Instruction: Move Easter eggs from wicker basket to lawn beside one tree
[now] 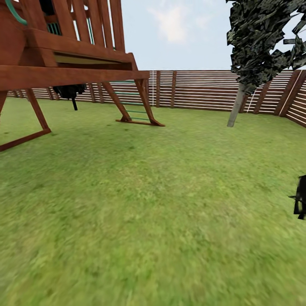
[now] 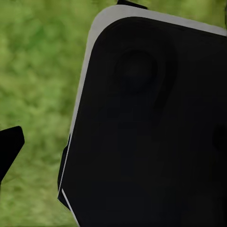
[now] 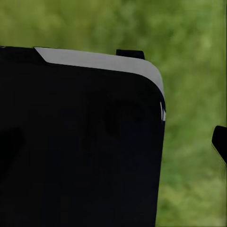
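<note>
Lawn [image 1: 161, 204] wide and green, no eggs or basket in sight. Tree [image 1: 236, 111] with pale trunk stands far right by fence [image 1: 195, 89]. Wooden play frame [image 1: 63, 63] at left. Dark leafy bit [image 1: 301, 199] at right edge. Wrist views: black robot body [image 2: 151, 127] over grass. Both tools: cannot tell if spread or pressed.
</note>
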Controlling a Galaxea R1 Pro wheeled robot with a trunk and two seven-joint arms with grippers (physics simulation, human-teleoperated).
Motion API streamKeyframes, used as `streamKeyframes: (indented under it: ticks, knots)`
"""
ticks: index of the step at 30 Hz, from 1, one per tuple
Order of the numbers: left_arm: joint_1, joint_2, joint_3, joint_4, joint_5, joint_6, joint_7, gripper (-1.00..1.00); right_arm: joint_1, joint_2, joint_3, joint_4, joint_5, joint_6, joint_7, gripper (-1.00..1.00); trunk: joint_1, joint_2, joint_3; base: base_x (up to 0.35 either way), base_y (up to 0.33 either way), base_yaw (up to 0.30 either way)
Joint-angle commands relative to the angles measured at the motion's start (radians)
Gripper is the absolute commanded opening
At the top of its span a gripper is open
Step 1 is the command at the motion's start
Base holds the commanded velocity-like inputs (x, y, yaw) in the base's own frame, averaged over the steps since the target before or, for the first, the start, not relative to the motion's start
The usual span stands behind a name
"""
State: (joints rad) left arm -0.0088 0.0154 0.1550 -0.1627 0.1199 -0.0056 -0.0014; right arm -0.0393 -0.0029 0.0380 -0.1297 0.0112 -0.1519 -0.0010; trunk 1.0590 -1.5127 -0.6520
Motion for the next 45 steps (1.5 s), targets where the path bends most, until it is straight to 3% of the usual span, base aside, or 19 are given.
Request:
streamKeyframes:
  ticks: [1, 45]
  knots:
    - [-0.001, 0.0, 0.0, 0.0, 0.011, -0.001, 0.0, 1.0, -0.001, 0.0, 0.003, 0.001, 0.001, -0.003, 0.0, 1.0, 0.001, 0.0, -0.001, 0.339, 0.0, 0.0]
    - [0.0, 0.0, 0.0, 0.0, 0.011, -0.001, 0.0, 1.0, -0.001, 0.001, 0.003, 0.001, 0.001, -0.003, 0.0, 1.0, 0.001, 0.0, -0.001, 0.339, 0.0, 0.0]
